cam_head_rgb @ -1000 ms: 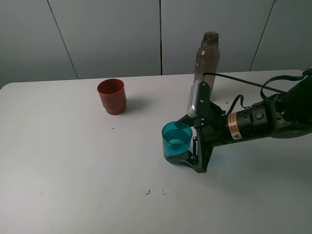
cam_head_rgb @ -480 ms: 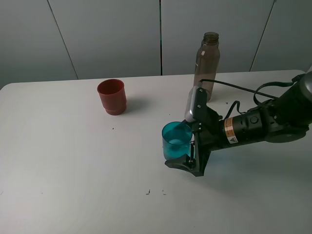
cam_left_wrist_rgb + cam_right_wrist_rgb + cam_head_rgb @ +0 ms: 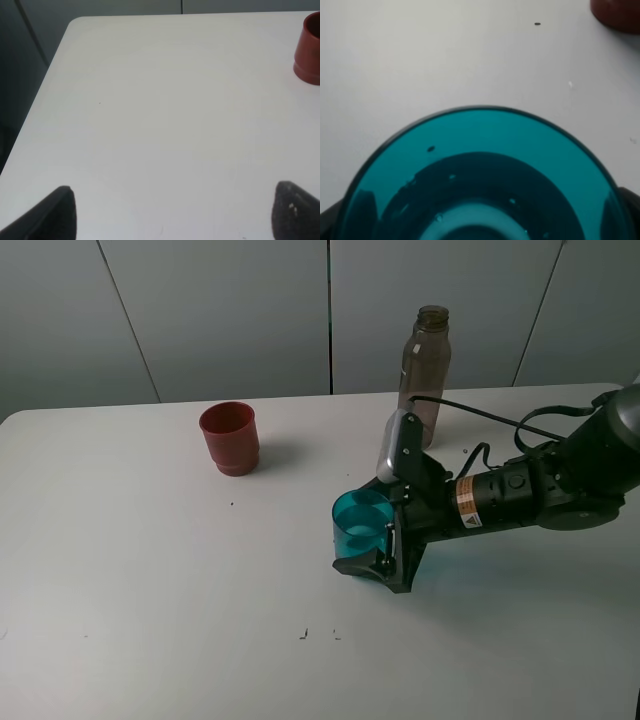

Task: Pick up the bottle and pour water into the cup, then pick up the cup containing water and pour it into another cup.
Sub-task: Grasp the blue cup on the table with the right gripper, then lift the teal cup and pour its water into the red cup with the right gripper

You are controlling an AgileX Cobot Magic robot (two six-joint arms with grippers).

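right pincer is sitting wide apart with the teal cup between its jaws, probably lining up a grab

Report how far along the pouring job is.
Done, apparently: the bottle stands upright, ungripped, and the teal cup seems to hold water. In hand: the right gripper straddles that cup with open jaws, not lifted yet. Left: lift it and pour into the red cup.

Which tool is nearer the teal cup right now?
Right. The right tool straddles the teal cup, jaws open either side; the left tool sits outside the high view, over the left part of the table.
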